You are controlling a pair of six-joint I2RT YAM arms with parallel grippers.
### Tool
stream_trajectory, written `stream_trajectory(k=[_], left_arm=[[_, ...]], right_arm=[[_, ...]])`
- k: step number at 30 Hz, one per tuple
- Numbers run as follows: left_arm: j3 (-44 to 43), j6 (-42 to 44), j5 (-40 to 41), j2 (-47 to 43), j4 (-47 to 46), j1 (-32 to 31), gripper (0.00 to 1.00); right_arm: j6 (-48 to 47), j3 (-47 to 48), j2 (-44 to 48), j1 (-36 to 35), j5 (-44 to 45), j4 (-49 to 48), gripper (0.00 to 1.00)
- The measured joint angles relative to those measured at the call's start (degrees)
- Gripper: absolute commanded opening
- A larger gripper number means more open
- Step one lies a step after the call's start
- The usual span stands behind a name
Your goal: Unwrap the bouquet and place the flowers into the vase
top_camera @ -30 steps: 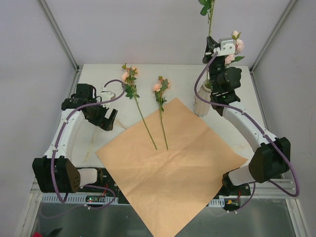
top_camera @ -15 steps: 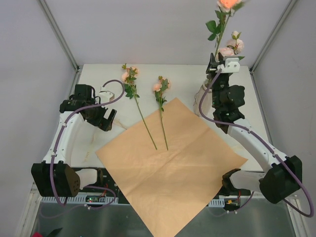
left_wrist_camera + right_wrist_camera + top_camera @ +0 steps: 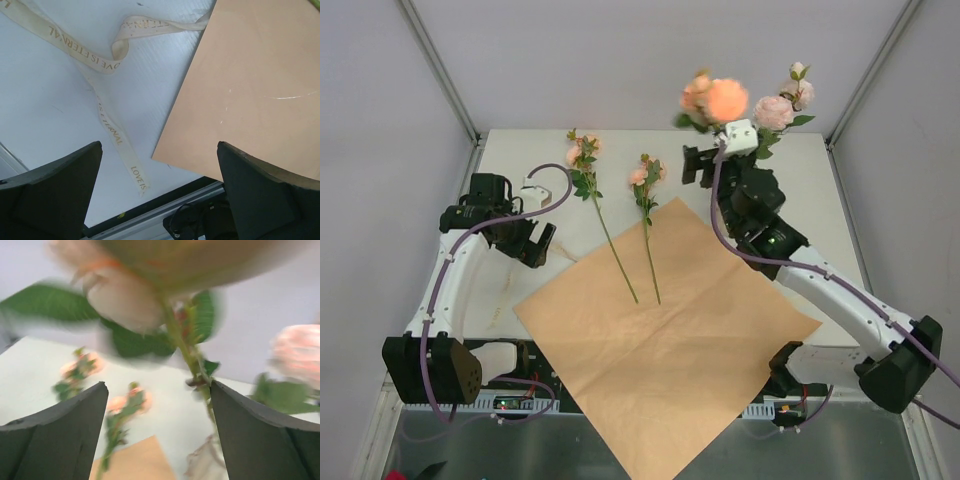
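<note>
- The right fingers [image 3: 157,390] are standing wide apart and gripping nothing; a blurred rose stem [image 3: 192,357] is rising between them, nearer one finger.
- The vase [image 3: 200,465] is showing only as a pale blur below and between these fingers.
- Two more flowers [image 3: 640,177] are lying on the desk [image 3: 520,160], off to the side of the right fingers, with their stems reaching onto the tan paper [image 3: 670,340].
- The left fingers [image 3: 159,150] are spread fully and holding nothing, hovering over a cream ribbon [image 3: 107,125] and the paper's edge.
</note>
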State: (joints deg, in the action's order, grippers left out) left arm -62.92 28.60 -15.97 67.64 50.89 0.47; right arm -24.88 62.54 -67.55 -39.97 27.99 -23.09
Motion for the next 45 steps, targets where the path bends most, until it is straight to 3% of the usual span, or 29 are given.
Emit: stream_trajectory(k=[3, 8, 14, 20, 26, 35, 45], left_arm=[[0.0, 0.0, 0.0, -0.3, 0.0, 0.0, 0.99], [0.0, -0.6, 0.2, -0.3, 0.0, 0.0, 0.99], [0.3, -0.6, 0.3, -1.9, -0.1, 0.2, 0.99], [1.0, -0.5, 1.2, -3.6, 0.0, 0.7, 0.99], [1.0, -0.8, 1.6, -3.5, 0.0, 1.4, 0.99], [1.0, -0.8, 1.6, -3.3, 0.0, 1.9, 0.99], [1.0, -0.7, 1.5, -2.3, 0.0, 1.9, 0.99]], right_arm=[[3.4, 4.9, -4.1, -5.4, -2.5, 7.6, 0.89], [8.2, 17.1, -19.6, -10.4, -7.1, 21.7, 0.91], [11.0, 18.6, -28.2, -12.0, -7.7, 31.6, 0.94], [11.3, 24.6, -31.0, -11.8, -10.7, 34.4, 0.93], [11.5, 40.1, -45.7, -11.8, -20.4, 38.2, 0.88], [13.4, 50.5, -65.5, -9.6, -25.8, 46.9, 0.83], [14.9, 62.1, -72.7, -6.6, -26.8, 48.7, 0.72]])
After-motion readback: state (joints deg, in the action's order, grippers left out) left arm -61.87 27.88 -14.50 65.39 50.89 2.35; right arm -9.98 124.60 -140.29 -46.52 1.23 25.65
